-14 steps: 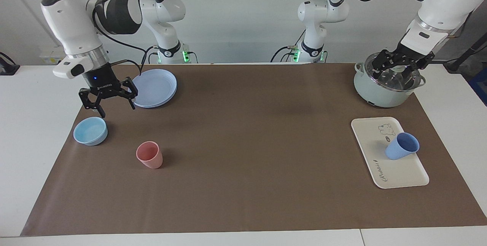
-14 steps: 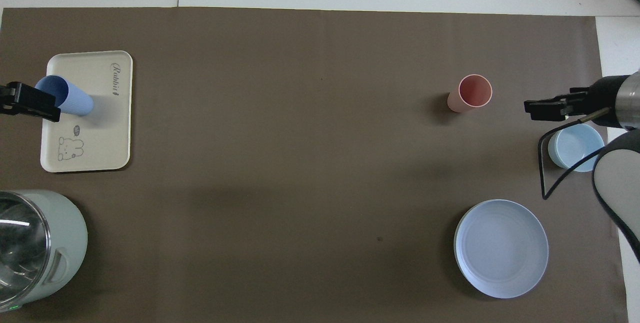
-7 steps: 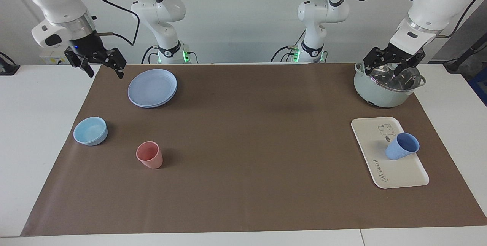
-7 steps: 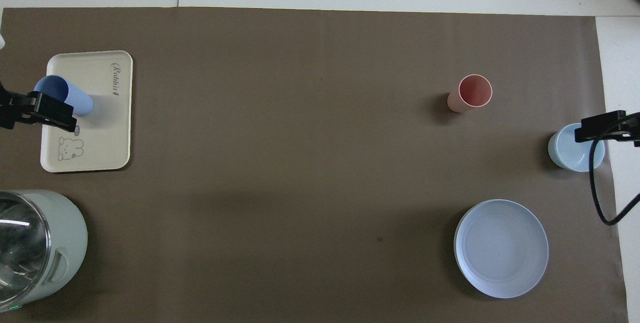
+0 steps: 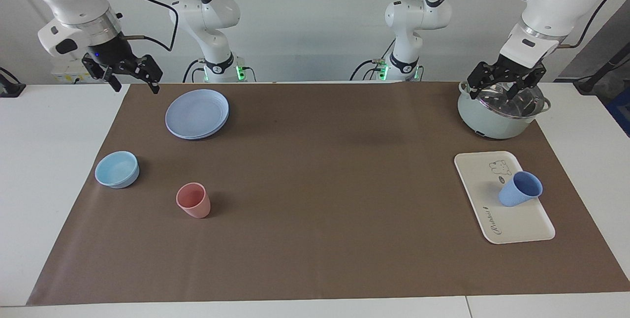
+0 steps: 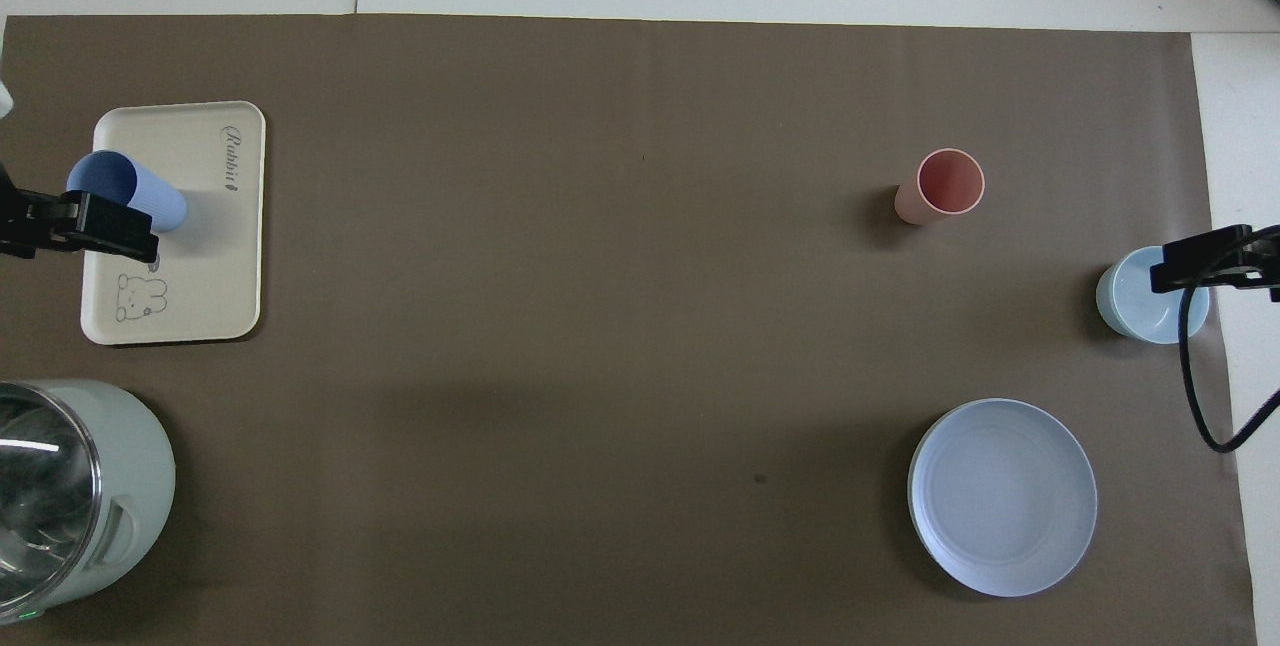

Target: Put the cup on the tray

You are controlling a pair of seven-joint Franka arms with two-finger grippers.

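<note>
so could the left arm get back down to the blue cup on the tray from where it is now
Probably yes. The left tool hangs open over the tray, empty. The blue cup stands on the tray at that arm's end, farther from the robots than the pot, with nothing over it.

Two arms in glossy white shells with dark grey joint bands; black cables looped along the upper links; silver wrist rings; green lights at both bases; right gripper (image 5: 129,75) black, linked fingers, small blue light on its body; left gripper (image 5: 505,80) black, same build
</note>
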